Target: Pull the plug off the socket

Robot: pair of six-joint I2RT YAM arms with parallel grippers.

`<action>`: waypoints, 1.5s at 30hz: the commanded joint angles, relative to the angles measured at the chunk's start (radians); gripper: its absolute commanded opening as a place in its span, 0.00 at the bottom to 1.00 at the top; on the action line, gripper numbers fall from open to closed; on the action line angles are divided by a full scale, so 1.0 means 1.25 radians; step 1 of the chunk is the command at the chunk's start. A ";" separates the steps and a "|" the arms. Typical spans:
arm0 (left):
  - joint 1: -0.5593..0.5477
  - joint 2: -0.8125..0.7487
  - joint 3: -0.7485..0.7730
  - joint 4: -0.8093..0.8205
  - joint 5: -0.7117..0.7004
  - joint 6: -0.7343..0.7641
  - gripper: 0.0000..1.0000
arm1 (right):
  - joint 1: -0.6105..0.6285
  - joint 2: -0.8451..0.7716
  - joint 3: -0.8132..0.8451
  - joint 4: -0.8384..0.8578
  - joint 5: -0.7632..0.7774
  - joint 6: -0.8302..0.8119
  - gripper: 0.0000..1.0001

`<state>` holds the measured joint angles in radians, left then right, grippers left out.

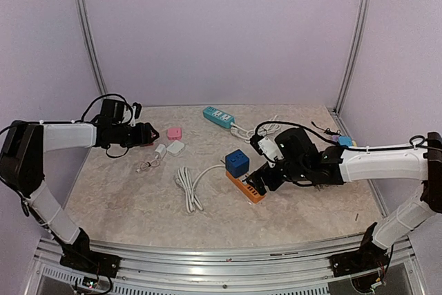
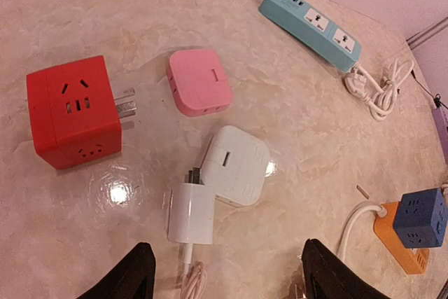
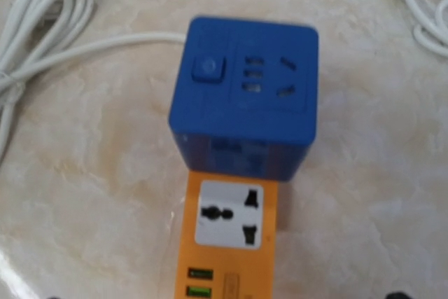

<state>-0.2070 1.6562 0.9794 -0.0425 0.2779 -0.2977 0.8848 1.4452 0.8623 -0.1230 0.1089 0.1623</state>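
The left pincer (image 2: 227, 260) is released, its two dark fingers (image 2: 133, 274) standing wide apart with nothing between them but bare desk (image 1: 131, 202) and the cable end of a small white charger (image 2: 190, 213). Touching that charger's far corner lies a white square adapter (image 2: 236, 166), and beyond it a pink square adapter (image 2: 198, 82). To the left of these, a red cube socket (image 2: 73, 113) rests on its side, its metal prongs bare and pointing toward the pink one. Farther off, near the back of the desk, lies a teal power strip (image 2: 309, 26) with its white cord bundled at one end. The right pincer (image 1: 266, 179) hangs low over the orange power strip (image 3: 231, 236); its fingers are spread and grip nothing, only their tips showing at the bottom edge of its wrist view. The blue cube plug (image 3: 245, 96) sits plugged into the far end of that orange strip, near the middle of the desk, one universal socket and two USB ports left uncovered on the near side. The strip's white cable (image 1: 188, 188) coils away to the left.
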 commanded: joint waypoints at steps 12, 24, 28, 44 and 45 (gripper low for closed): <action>-0.265 -0.111 0.107 -0.117 -0.025 0.118 0.77 | -0.010 0.015 -0.120 0.079 0.028 0.024 0.99; -0.443 0.128 0.330 -0.231 -0.009 0.224 0.99 | -0.017 0.061 -0.160 0.144 0.024 0.030 0.99; -0.471 0.218 0.417 -0.280 -0.025 0.257 0.99 | -0.018 0.073 -0.173 0.167 0.021 0.033 0.99; -0.513 0.398 0.582 -0.376 -0.078 0.316 0.88 | -0.027 0.128 -0.179 0.230 0.006 0.027 0.99; -0.514 0.401 0.582 -0.373 -0.079 0.316 0.87 | -0.027 0.133 -0.177 0.234 0.005 0.023 0.98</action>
<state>-0.8368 2.1262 1.6810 -0.4744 0.1940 0.0731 0.8593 1.5749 0.6418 0.1265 0.1295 0.1997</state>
